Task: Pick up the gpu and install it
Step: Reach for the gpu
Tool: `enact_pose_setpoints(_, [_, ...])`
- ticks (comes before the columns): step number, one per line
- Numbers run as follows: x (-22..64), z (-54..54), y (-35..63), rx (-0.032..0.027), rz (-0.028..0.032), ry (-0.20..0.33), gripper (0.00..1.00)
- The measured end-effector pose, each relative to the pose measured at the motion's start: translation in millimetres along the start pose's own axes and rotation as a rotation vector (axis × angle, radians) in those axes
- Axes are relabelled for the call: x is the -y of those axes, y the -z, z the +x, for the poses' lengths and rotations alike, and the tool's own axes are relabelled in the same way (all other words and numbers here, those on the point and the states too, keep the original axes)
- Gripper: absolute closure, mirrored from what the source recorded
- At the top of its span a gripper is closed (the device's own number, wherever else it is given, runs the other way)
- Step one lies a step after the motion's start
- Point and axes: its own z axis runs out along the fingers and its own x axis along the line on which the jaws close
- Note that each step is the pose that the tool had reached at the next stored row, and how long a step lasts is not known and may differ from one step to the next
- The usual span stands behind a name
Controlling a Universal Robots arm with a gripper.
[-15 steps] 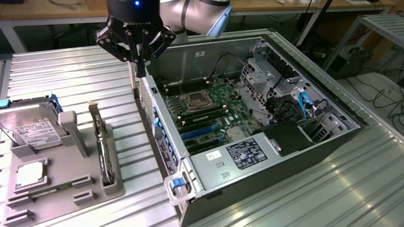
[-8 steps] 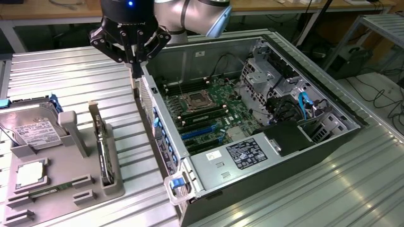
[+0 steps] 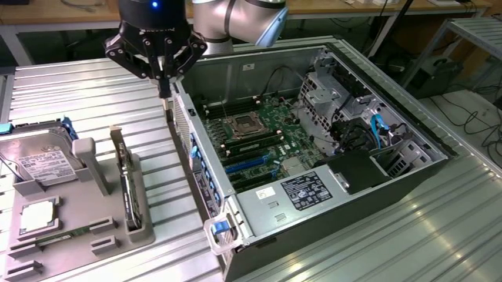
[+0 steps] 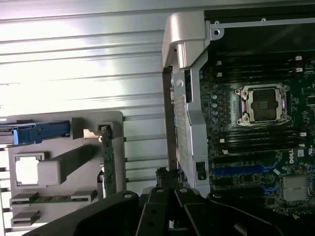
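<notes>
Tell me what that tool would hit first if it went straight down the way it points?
Probably the top edge of the computer case's rear wall, right under the tool. Depth is unclear, so it might reach the ribbed table instead.

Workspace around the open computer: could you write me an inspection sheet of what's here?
Surface: ribbed metal table.
Job's things: gpu stands on edge in grey tray; open case beside it, motherboard exposed.
Clutter: hard drive and memory stick in the tray.
Grippers: tool shut, empty, above the case wall nearest the tray.
Cables: blue and black cables inside the case.
Surroundings: benches, floor cables.
</notes>
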Motion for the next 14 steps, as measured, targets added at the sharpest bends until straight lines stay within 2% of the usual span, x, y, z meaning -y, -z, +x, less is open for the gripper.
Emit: enact_pose_setpoints(14, [1.2,15.0,0.4,0.0,0.0,0.0,0.89])
